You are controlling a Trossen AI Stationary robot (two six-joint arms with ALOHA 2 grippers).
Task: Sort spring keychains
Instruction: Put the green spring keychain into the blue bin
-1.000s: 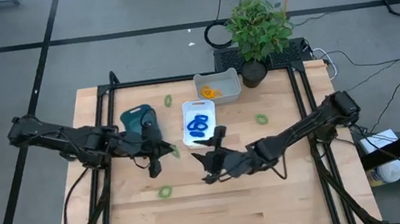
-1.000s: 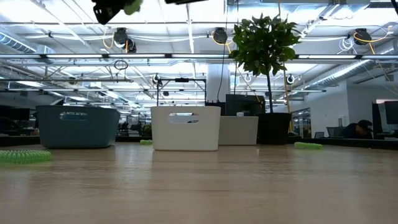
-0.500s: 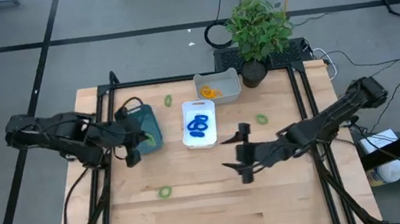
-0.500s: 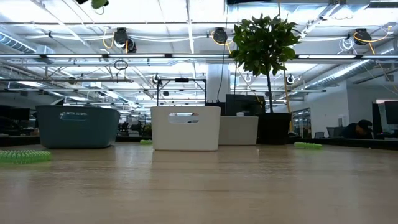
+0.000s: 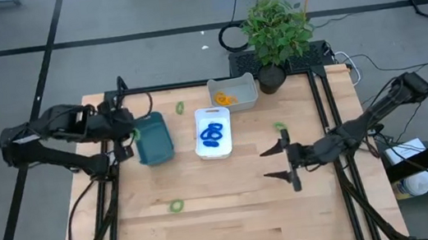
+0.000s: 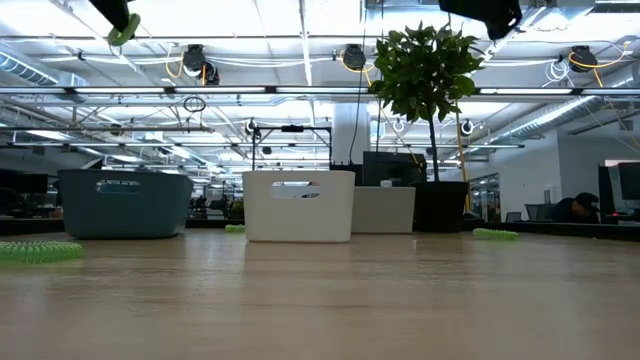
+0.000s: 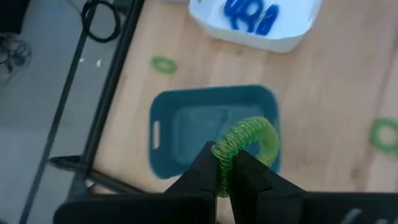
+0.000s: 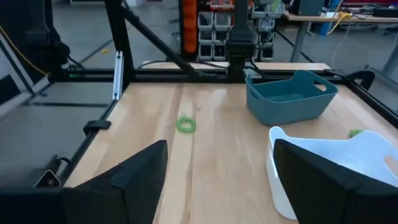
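The left gripper (image 7: pixel 225 163) has its fingers closed on a green spring keychain (image 7: pixel 249 142), hanging directly above the teal tray (image 5: pixel 152 139) at the table's (image 5: pixel 235 217) far left; the coil arcs over the tray's open middle, so a drop would probably land inside. The right gripper (image 5: pixel 280 163), fingers spread and empty, hovers right of centre, near a loose green keychain (image 5: pixel 280 127).

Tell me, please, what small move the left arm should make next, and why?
Probably open its fingers. The left gripper is shut on a green spring keychain and, in the wrist view, hangs above the teal tray, which looks empty, so releasing should drop it in. The right gripper waits open, away from it.
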